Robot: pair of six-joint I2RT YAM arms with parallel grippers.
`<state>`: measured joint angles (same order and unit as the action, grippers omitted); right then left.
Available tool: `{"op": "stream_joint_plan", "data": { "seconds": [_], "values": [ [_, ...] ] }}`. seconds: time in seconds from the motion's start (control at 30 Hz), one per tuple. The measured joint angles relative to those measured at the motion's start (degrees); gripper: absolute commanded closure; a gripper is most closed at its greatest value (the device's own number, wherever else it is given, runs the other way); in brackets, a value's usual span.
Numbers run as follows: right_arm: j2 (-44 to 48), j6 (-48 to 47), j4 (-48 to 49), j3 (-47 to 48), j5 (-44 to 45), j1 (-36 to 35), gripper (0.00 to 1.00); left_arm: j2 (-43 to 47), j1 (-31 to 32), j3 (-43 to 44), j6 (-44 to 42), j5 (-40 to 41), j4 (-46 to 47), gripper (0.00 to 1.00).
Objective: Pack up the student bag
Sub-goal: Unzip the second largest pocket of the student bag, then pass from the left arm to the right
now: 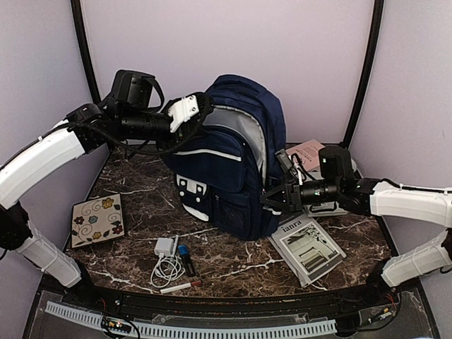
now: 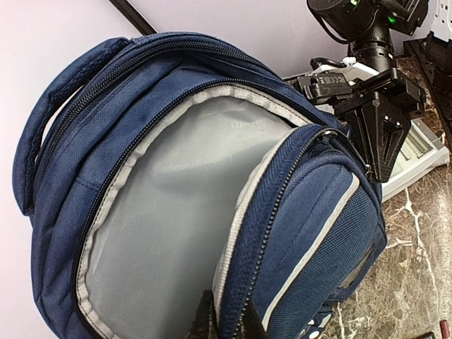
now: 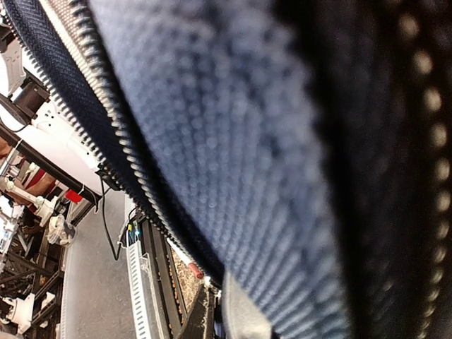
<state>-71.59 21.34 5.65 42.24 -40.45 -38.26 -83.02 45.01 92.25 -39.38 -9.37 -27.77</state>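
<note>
Marble tabletop (image 1: 233, 258) dark, veined, under bag (image 1: 233, 169); lilac walls (image 1: 233, 42).

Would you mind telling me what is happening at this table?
Both arms hold the student bag open, upright on the table. The left gripper is shut on the front flap's edge, the right gripper on the side zipper edge. Only grey lining shows inside; a magazine, charger and pen lie outside.

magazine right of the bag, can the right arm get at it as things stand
Probably not yet: the right pincer is shut on the bag and must let go first. The magazine itself lies uncovered close beside it.
</note>
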Motion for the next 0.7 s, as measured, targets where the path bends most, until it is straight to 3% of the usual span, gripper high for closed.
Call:
{"op": "stream_joint_plan", "data": {
  "seconds": [0.1, 0.27, 0.4, 0.5, 0.57, 0.6, 0.7],
  "values": [
    [0.37, 0.17, -0.59, 0.07, 0.52, -0.31, 0.96, 1.55, -0.35, -2.29, -0.70, -1.57, 1.42, 1.00],
    [3.13, 0.04, -6.99, 0.04, 1.79, -0.37, 0.54, 3.41, -1.09, -5.05, -1.51, -2.25, 4.09, 1.00],
    [6.03, -1.60, -19.76, 2.60, 3.30, -0.26, 0.39, 4.24, -3.04, -5.33, -2.03, -2.93, 4.96, 1.00],
    [9.42, -3.15, -27.85, 9.92, 4.98, -0.26, 0.30, 4.96, -3.28, -6.23, -2.56, -4.15, 5.42, 1.00],
    [10.43, -4.39, -31.54, 18.29, 7.63, -0.26, 0.17, 5.44, -3.28, -6.93, -2.99, -5.14, 5.51, 1.00],
    [10.43, -4.55, -32.30, 22.08, 9.20, -0.26, 0.01, 5.62, -3.28, -7.17, -3.13, -5.44, 5.53, 1.00],
    [7.85, -6.27, -33.81, 35.78, 17.27, -0.26, 0.00, 6.01, -3.28, -7.91, -3.78, -6.67, 5.86, 1.00]
  ]
}}
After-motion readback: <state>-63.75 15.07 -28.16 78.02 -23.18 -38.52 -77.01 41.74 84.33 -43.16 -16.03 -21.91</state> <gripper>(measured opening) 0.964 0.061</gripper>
